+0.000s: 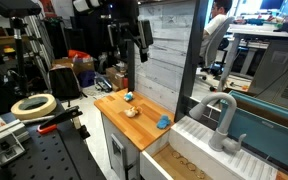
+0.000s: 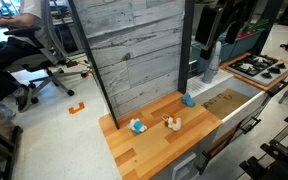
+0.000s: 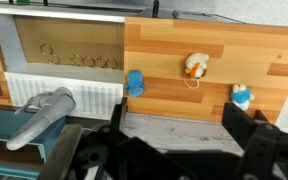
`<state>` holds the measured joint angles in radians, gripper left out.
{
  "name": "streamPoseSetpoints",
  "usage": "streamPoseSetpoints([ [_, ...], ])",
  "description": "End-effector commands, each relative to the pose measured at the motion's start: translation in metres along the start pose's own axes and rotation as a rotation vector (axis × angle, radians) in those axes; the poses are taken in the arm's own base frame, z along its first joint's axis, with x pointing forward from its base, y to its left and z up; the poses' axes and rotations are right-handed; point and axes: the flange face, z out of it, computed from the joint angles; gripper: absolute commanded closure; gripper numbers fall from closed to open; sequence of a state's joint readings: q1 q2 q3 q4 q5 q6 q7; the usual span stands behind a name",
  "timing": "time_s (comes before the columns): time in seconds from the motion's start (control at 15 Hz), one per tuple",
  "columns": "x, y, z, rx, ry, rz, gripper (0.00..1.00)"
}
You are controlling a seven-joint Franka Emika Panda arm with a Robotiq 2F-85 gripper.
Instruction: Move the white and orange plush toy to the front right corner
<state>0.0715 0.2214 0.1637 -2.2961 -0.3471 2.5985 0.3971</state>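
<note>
Three small items lie on the counter (image 1: 112,108), well apart from one another: the white and orange plush toy (image 1: 131,112), a bright blue object (image 1: 163,122) and a teal-blue object (image 1: 128,96).

- Plush toy: lies about mid-counter, between the two blue things and touching neither. It is away from every corner and edge. Also seen in an exterior view (image 2: 171,123) and in the wrist view (image 3: 194,66).
- Bright blue object (image 3: 135,83): at the counter edge next to the sink (image 3: 64,55).
- Teal-blue object (image 3: 243,96): on the other side of the toy.
- Arm pose: the arm hangs high over the counter with the wrist turned downward, in front of the grey plank panel (image 1: 169,45). The end effector (image 1: 136,38) is well above all three items and touches nothing.
- Wrist view: the camera looks straight down on the wood. The end effector (image 3: 184,150) comes in from the bottom of the frame.
- End effector state: fingers spread wide, with nothing between them.
- The grey faucet (image 3: 39,112) stands beside the sink, off the counter.
</note>
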Motion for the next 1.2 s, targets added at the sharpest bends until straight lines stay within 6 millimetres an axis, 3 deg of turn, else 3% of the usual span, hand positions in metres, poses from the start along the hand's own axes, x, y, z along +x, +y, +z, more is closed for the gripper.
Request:
streamPoseSetpoints([
  [0.0,0.034,-0.016,0.05,0.024,-0.015,-0.038,0.0],
  [0.4,0.059,-0.055,0.131,0.069,-0.11,-0.098,0.0],
  [0.67,0.064,-0.063,0.18,0.109,-0.174,-0.1,0.0],
  [0.87,0.065,-0.063,0.205,0.133,-0.22,-0.077,0.0],
  [1.13,0.071,-0.069,0.22,0.172,-0.287,-0.099,0.0],
])
